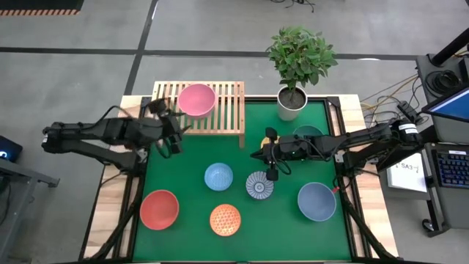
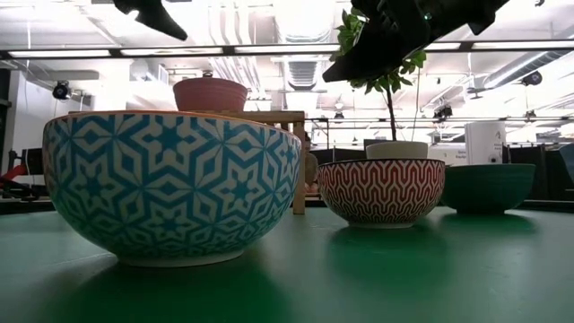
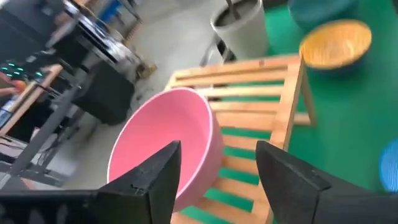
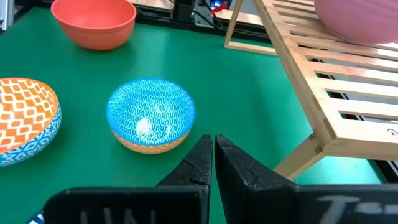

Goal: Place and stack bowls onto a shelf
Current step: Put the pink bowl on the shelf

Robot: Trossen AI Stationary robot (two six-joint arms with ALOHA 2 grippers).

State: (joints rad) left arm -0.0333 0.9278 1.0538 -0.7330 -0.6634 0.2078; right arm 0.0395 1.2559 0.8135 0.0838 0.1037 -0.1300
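A: At the far left of the table, on the shelf, the pink bowl sits upright, mouth up. Where is the left gripper?

B: Just on the near side of that bowl. In its wrist view the two fingers stand spread, with the bowl's wall and rim between them but seemingly not pinched: the bowl appears not yet grasped.

A: Has the bowl a long axis?

B: None; it is round, so any approach across the rim serves equally.

A: And in the middle?

B: On the green table, left to right: the red bowl, the orange bowl, the light-blue bowl, the blue-white bowl. All rest mouth up, apart from one another.

A: Which arm is nearer to them?

B: The right gripper, fingers pressed together and holding nothing, hangs just far of the blue-white bowl; the light-blue one lies to its left. The left gripper is nearer the red bowl, though well apart from it.

A: And to the right?

B: The slate bowl near, the teal bowl far, beside the plant pot. A yellow bowl shows under the right arm.
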